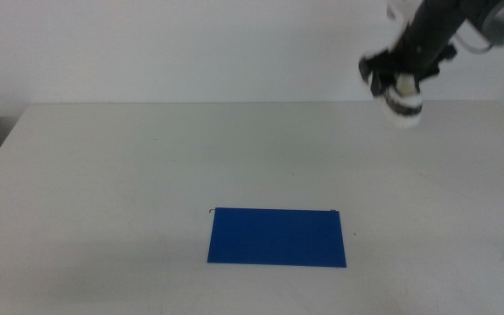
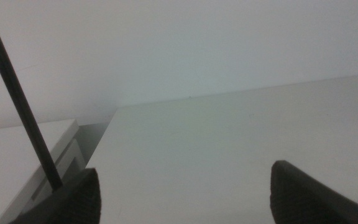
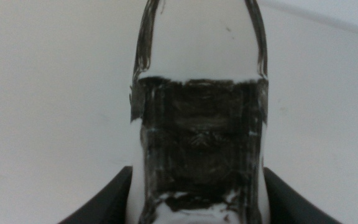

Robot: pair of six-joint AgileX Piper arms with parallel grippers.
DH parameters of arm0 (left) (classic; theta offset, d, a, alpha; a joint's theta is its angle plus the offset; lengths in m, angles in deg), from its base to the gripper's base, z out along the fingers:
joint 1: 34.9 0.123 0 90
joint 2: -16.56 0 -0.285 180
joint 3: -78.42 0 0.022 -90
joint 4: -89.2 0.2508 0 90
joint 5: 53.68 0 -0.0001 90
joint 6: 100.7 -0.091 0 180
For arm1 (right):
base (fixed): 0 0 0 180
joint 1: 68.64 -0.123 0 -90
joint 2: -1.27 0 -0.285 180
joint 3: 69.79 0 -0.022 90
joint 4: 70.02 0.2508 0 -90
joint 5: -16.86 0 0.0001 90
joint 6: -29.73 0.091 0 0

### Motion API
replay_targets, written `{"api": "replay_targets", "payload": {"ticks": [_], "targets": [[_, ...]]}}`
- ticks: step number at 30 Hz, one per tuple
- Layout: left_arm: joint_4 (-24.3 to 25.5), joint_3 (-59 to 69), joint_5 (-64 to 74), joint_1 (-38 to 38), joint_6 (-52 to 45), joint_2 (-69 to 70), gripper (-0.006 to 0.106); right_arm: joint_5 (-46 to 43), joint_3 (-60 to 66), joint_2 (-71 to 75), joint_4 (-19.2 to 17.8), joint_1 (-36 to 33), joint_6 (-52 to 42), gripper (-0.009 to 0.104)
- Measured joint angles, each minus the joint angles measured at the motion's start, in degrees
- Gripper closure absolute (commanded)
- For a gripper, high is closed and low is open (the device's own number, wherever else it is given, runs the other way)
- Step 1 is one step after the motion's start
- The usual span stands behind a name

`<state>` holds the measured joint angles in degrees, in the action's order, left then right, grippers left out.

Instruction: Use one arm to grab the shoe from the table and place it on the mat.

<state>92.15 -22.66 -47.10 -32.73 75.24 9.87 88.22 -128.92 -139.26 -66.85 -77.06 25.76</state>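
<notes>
Nearest to me, my left gripper [image 2: 185, 196] waits well above the near left corner of the table [image 1: 103, 175], jaws spread wide with nothing between them; only its tip shows at the bottom edge of the middle view. A little farther in lies the blue mat [image 1: 276, 236], flat and bare, its long side running left to right across the table. Farthest away, up at the far right, my right arm [image 1: 440, 26] has the shoe [image 1: 402, 101] lifted clear of the table, and the right gripper [image 3: 197, 205] is clamped on it: in the right wrist view the dark jaws press against both flanks, and the shoe's long axis runs straight out from the jaws, black patch closest and white toe beyond. What matters for the next move is that the mat sits toward me and to the left of the held shoe, well apart from it, so I judge the right arm must carry it back and leftward. I'd also expect to turn the wrist so the shoe's length lines up with the mat's long side before lowering.
</notes>
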Motion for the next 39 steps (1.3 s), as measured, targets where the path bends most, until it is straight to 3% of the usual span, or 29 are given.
{"api": "replay_targets", "payload": {"ticks": [12, 25, 32, 39], "targets": [[0.0, 0.0, 0.0, 0.0, 0.0, 0.0, 0.007, 0.92, 0.0, 14.24, -3.78, -13.0, 5.7, 0.099], [0.0, 0.0, 0.0, 0.0, 0.0, 0.0, 0.007, 1.15, 3.94, 16.85, -5.65, -30.05, 6.74, 0.099], [0.0, 0.0, 0.0, 0.0, 0.0, 0.0, 0.007, 1.1, 10.79, 16.85, -6.24, -31.89, 3.3, 0.099], [0.0, 0.0, 0.0, 0.0, 0.0, 0.0, 0.007, 1.05, 13.22, 16.85, -6.26, -31.93, -6.39, 0.099]]}}
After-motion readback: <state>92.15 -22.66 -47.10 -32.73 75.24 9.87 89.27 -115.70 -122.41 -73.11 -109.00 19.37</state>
